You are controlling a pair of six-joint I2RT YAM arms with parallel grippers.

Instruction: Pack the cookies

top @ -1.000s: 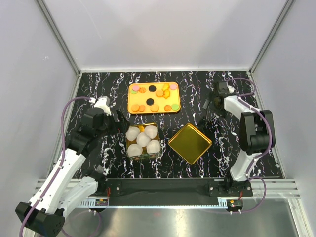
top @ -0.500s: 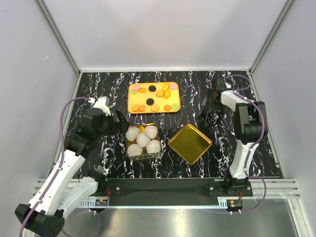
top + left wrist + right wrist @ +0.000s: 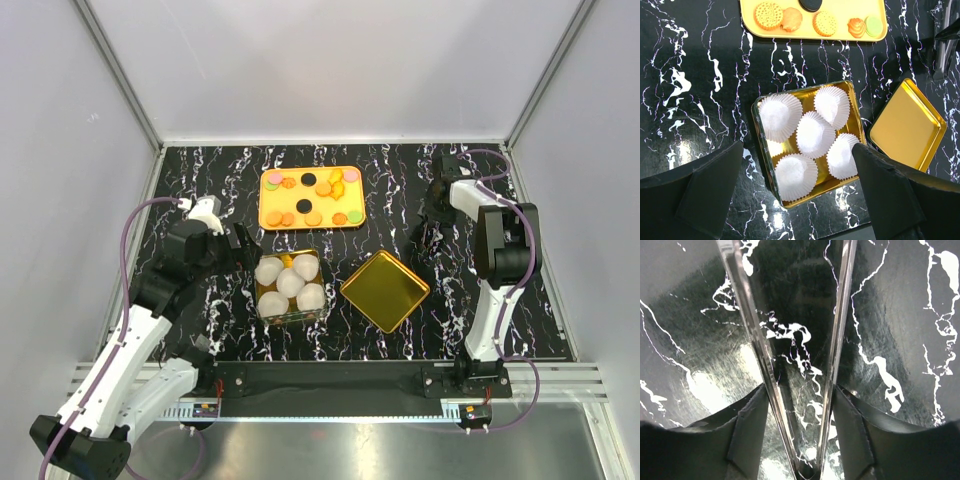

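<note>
The cookies (image 3: 313, 218), small orange, black, pink and green discs, lie on a yellow tray (image 3: 300, 199) at the back; some show in the left wrist view (image 3: 768, 15). A gold tin (image 3: 290, 322) holds several white paper cups (image 3: 815, 134). My left gripper (image 3: 232, 248) is open and empty, above the tin's left side, its fingers (image 3: 715, 180) high up by the tin's back left corner. My right gripper (image 3: 432, 228) at the right is closing on metal tongs (image 3: 837, 340), whose two blades spread in a V between its fingers (image 3: 752, 430) above the black marble table.
The tin's gold lid (image 3: 385, 291) lies inside up, right of the tin; it also shows in the left wrist view (image 3: 907, 131). The tongs' tips (image 3: 942, 55) show at that view's top right. White walls enclose the table on three sides.
My right arm has folded in, its elbow moving back and left, and the gripper with the tongs has shifted slightly right. The left arm has barely moved.
</note>
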